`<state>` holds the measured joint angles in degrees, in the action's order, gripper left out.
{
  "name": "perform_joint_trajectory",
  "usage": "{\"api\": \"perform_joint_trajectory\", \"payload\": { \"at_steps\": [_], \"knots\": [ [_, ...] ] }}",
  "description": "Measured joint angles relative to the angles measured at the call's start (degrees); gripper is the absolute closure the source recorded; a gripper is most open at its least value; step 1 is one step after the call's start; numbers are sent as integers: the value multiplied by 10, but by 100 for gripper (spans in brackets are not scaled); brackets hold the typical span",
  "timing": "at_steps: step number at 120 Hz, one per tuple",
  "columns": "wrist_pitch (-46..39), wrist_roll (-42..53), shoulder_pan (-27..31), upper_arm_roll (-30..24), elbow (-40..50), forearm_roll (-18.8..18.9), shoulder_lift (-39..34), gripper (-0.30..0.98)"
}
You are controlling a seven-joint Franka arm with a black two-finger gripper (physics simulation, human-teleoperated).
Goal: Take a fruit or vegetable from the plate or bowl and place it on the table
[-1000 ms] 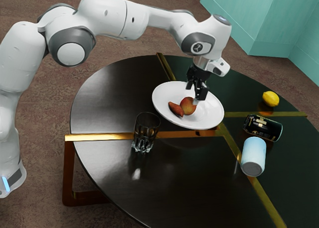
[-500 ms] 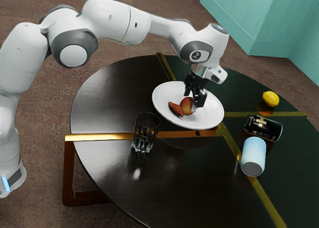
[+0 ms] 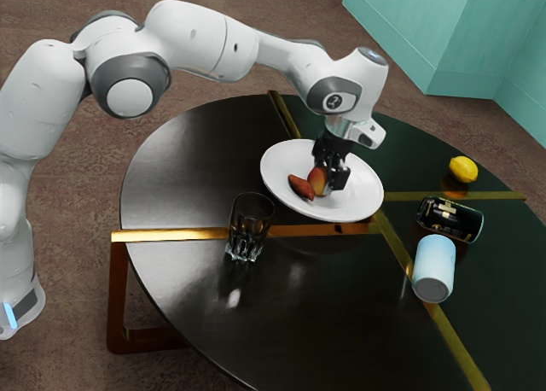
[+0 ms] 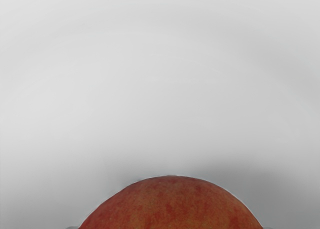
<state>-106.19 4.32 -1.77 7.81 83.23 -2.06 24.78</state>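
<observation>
My gripper (image 3: 328, 172) is low over the white plate (image 3: 357, 205), its fingers open and standing apart around the round red-orange fruit (image 3: 316, 183). The fingers partly cover this fruit in the exterior view. Against its side lies a longer reddish piece of fruit or vegetable (image 3: 299, 187), also on the plate. In the wrist view the round fruit (image 4: 171, 205) shows its curved top close under my hand, with the pale plate (image 4: 160, 99) behind it.
A clear glass (image 3: 249, 227) stands beside the plate on the round dark table (image 3: 196, 160). Toward the exterior view's right are a lemon (image 3: 463, 169), a black can (image 3: 450, 218) on its side and a light blue cup-like object (image 3: 433, 267).
My hand has come down toward the plate and slightly to the exterior view's left, so that the fingers now flank the round fruit. Both pieces remain on the plate.
</observation>
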Motion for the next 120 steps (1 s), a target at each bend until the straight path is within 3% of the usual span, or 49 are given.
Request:
{"api": "perform_joint_trajectory", "payload": {
  "at_steps": [46, 67, 90, 120],
  "knots": [
    [20, -5, -5, 2, -22, 10, -43, 39],
    [33, -6, -10, -60, -50, 29, -44, 38],
    [51, -7, -76, -79, -62, 48, -42, 38],
    [58, -7, -118, -80, -63, 52, -38, 39]
  ]
}}
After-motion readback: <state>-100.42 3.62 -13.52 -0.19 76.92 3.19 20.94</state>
